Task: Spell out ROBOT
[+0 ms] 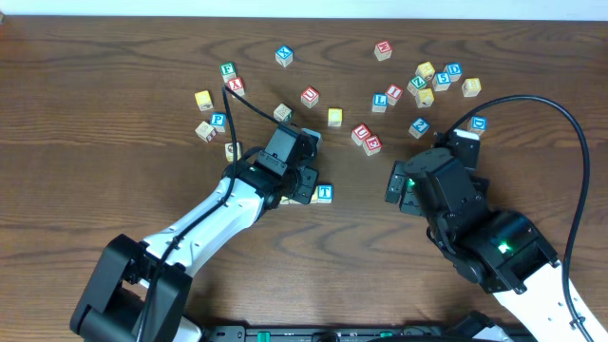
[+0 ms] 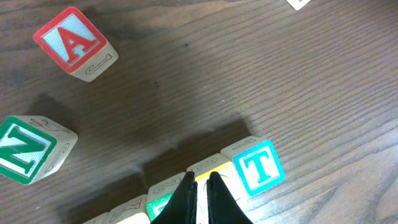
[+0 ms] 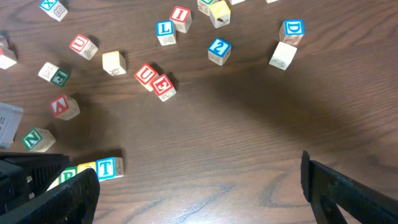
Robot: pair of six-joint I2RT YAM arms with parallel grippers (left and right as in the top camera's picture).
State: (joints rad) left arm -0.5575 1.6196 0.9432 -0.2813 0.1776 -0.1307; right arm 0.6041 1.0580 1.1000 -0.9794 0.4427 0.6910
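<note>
A row of small wooden cubes lies at mid-table, ending on the right in the blue T cube point(image 1: 325, 193) point(image 2: 260, 167) point(image 3: 106, 167). Left of the T come a yellow-faced cube point(image 2: 214, 175) point(image 3: 87, 168), a green-lettered cube point(image 2: 163, 200) point(image 3: 68, 175) and two more cube edges point(image 2: 124, 213). My left gripper point(image 1: 306, 188) point(image 2: 202, 194) is shut, its tips right over the yellow-faced cube, hiding most of the row from above. My right gripper point(image 1: 418, 163) point(image 3: 199, 199) hangs open to the right of the row, with nothing between its fingers.
A red A cube point(image 2: 74, 43) point(image 3: 64, 106) and a green N cube point(image 2: 28, 149) point(image 3: 37, 139) lie just beyond the row. Red U point(image 3: 146, 74) and E point(image 3: 163, 84) cubes sit mid-table. Several more cubes are scattered across the far side, such as the blue D point(image 3: 292, 30).
</note>
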